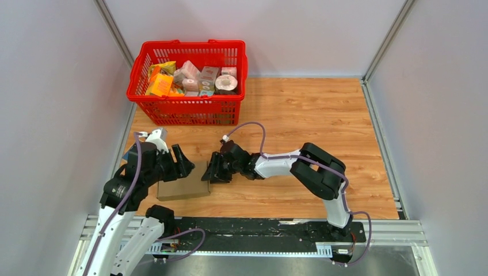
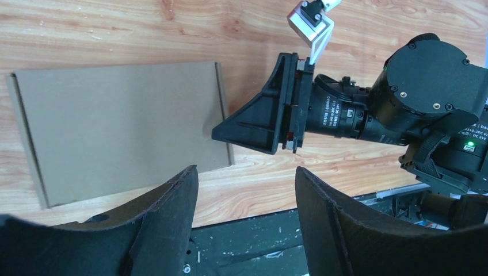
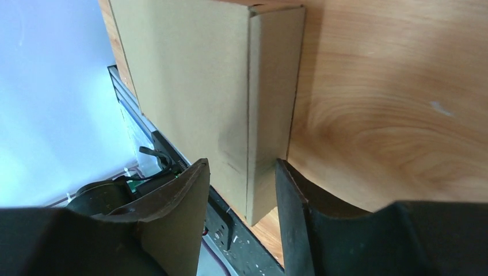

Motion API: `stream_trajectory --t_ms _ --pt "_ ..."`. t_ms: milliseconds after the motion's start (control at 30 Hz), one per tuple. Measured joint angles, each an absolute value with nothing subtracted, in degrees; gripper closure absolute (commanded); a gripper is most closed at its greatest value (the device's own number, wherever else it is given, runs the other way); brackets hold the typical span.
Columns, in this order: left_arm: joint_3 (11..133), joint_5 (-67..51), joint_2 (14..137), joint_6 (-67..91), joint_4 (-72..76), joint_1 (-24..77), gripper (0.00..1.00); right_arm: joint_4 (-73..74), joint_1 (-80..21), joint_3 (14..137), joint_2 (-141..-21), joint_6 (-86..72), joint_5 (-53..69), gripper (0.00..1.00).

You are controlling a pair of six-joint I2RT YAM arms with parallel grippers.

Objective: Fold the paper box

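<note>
The paper box (image 1: 184,188) lies flat on the table (image 1: 322,115), close to its near left edge. The right claw (image 3: 241,167) sits at the box's right edge, partly spread, with the narrow side strip between its fingers and nothing clamped. The left claw (image 2: 247,178) hangs near the box, wide open and empty.

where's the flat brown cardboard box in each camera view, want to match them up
Top external: the flat brown cardboard box lies low left, just above the black base rail.
Left wrist: the box fills the left half of the picture.
Right wrist: the box sits upper centre, running down toward the bottom middle.
Shared landmark: the rail beside the box's near edge.
</note>
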State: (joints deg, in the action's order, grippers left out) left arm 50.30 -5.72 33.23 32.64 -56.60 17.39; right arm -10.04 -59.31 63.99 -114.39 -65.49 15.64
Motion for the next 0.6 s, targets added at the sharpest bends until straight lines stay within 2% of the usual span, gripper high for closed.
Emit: stream_trajectory --t_ms 267,400,533,600 --pt "50.33 -6.74 30.7 32.64 -57.74 17.39 0.3 -8.82 -63.86 70.37 -116.88 -65.6 13.45 0.53" --pt "50.33 -7.51 30.04 32.58 -58.15 17.39 0.26 -8.29 -65.49 72.99 -119.17 -65.54 12.88 0.5" --pt "50.85 -7.88 29.02 32.1 -58.81 17.39 0.25 -4.56 -66.22 72.44 -117.62 -62.59 9.3 0.4" --pt "51.2 -8.36 28.67 31.94 -58.81 17.39 0.25 -1.17 -65.98 70.96 -114.43 -59.86 6.92 0.32"
